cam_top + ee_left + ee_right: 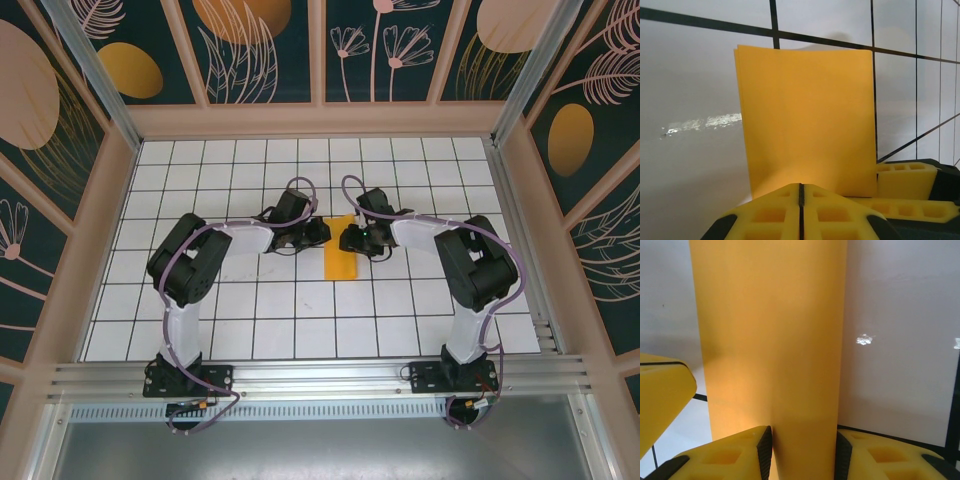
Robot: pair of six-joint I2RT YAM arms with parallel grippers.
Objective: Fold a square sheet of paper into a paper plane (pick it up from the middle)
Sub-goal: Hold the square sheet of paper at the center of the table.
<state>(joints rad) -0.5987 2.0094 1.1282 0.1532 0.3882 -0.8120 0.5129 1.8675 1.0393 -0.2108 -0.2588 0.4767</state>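
The square sheet of paper (340, 256) is folded into a narrow orange-yellow strip lying on the white grid table between both arms. My left gripper (318, 232) is at the strip's left edge. In the left wrist view its jaws (801, 188) are shut tight together at the near edge of the paper (807, 120), whose doubled layers show at the top left corner. My right gripper (351, 240) is at the strip's right edge. It stands open (802, 442), its pads on either side of the paper (770, 340), which runs between them. The right gripper's fingers (905, 175) show beside the paper.
White tiled table (250, 310) with black grid lines, enclosed by patterned walls and wooden posts (320, 120). A metal rail (320, 375) runs along the near edge by the arm bases. One finger of the left gripper (660, 390) shows at the left in the right wrist view.
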